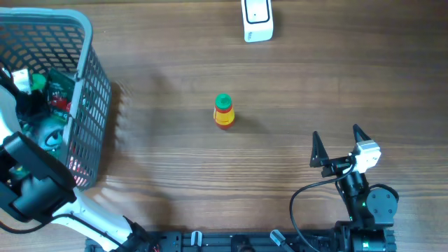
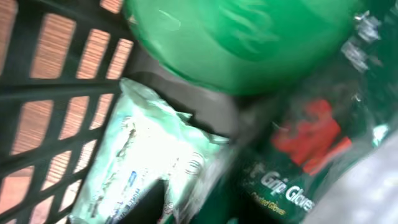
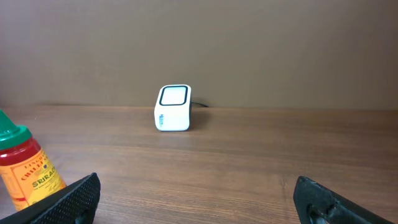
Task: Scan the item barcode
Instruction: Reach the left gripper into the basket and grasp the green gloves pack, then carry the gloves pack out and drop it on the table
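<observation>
While my left claw (image 1: pixel 33 105) reaches into the grey basket (image 1: pixel 87 31) among a glove packet (image 2: pixel 298 155) and a white pouch (image 2: pixel 143 162), its spread impossible to tell, my right claw (image 1: pixel 336 131) hangs wide open over the table (image 1: pixel 175 182), the sriracha bottle (image 1: pixel 223 112) stands upright mid-table, and the white scanner (image 1: pixel 257 21) sits farthest off.

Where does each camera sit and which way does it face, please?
Overhead: above the table, looking straight down on basket, sriracha bottle, scanner; left arm, right arm show.
Left wrist: inside the basket, close on white packet and glove pack; blurred, no fingers clear.
Right wrist: low over the table, facing the scanner; open right gripper frames the view.
Shared: overhead and right wrist both show bottle, scanner.
</observation>
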Available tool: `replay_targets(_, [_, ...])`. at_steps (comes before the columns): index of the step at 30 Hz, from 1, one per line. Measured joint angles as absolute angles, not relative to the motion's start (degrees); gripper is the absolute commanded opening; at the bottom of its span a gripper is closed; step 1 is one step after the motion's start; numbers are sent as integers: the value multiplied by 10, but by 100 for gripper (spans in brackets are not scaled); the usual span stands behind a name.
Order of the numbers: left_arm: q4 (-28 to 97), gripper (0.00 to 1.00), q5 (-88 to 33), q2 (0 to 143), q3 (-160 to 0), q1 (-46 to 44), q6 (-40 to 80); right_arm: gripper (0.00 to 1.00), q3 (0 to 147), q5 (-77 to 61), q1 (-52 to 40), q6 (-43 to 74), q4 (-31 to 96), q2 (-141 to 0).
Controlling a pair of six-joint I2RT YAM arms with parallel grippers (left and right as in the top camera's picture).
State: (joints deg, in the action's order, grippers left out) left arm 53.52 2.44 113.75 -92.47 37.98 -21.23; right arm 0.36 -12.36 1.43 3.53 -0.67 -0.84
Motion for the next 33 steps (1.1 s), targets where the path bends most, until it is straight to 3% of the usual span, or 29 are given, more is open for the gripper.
replay_targets(14, [540,4,-7,1074,-924,380,-217,100,4,-124,14,35,-7,-8])
replay_targets(33, [489,4,-234,806,-924,380,-153,100,4,-124,14,35,-7,-8])
